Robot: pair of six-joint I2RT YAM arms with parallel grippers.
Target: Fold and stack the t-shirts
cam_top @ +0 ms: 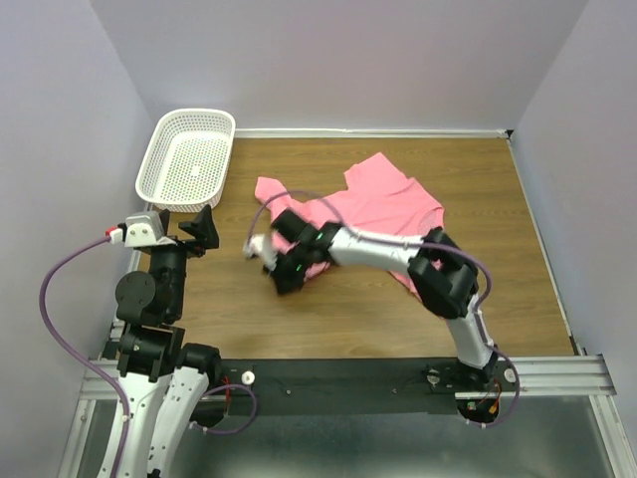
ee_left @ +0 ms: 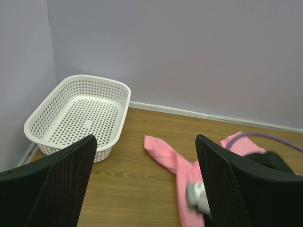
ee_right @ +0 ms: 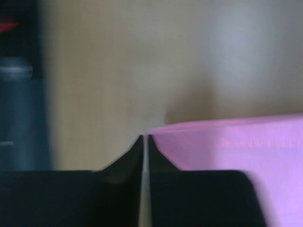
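Note:
The pink t-shirt (cam_top: pixel 383 204) lies crumpled on the wooden table, one sleeve reaching left toward the basket. It also shows in the left wrist view (ee_left: pixel 163 153) and the right wrist view (ee_right: pixel 236 146). My right gripper (cam_top: pixel 267 251) is stretched left across the shirt's near left part and is blurred. In its wrist view the right gripper (ee_right: pixel 144 137) is shut, with pink cloth rising from the fingertips to the right. My left gripper (cam_top: pixel 204 229) hangs open and empty above the table, left of the shirt; it also shows in its wrist view (ee_left: pixel 146 139).
A white plastic mesh basket (cam_top: pixel 164 129) stands at the back left corner by the wall and holds nothing; it also shows in the left wrist view (ee_left: pixel 120 87). Walls close the table on the left, back and right.

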